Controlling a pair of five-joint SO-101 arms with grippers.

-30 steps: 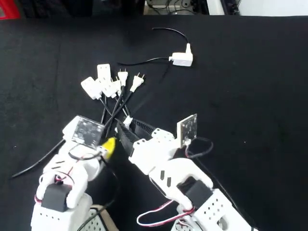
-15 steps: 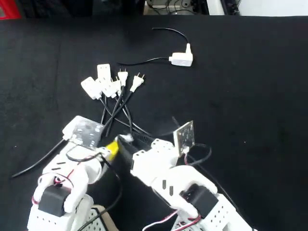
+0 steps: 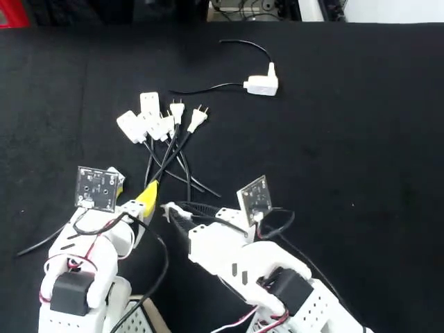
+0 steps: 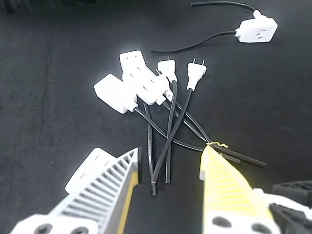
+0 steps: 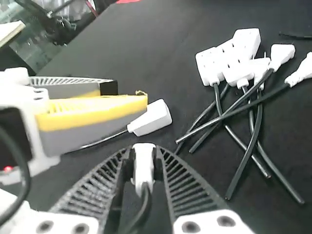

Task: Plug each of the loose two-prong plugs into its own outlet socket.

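Note:
Three white outlet sockets (image 4: 131, 83) lie bunched on the black table, with three loose two-prong plugs (image 4: 168, 68) (image 4: 197, 70) beside them and their black cables (image 4: 168, 141) trailing toward me. In the left wrist view, my left gripper (image 4: 170, 152) stands open above the cable ends, with another white socket (image 4: 92, 168) lying under its grey finger. My right gripper (image 5: 144, 151) is shut on a small white plug (image 5: 143, 168), held close to the left gripper's yellow finger (image 5: 92, 114) and that socket (image 5: 151, 117). From above, both grippers (image 3: 137, 189) (image 3: 173, 208) sit near the table's front.
A separate white socket (image 3: 262, 84) with a curling black cable lies farther back on the table. A black cable (image 3: 41, 241) runs off toward the left front. The cloth is bare to the right and at the far left.
The right arm has drawn back toward the front of the table. The right gripper carried its plug back with it, and the left arm's wrist swung to the left.

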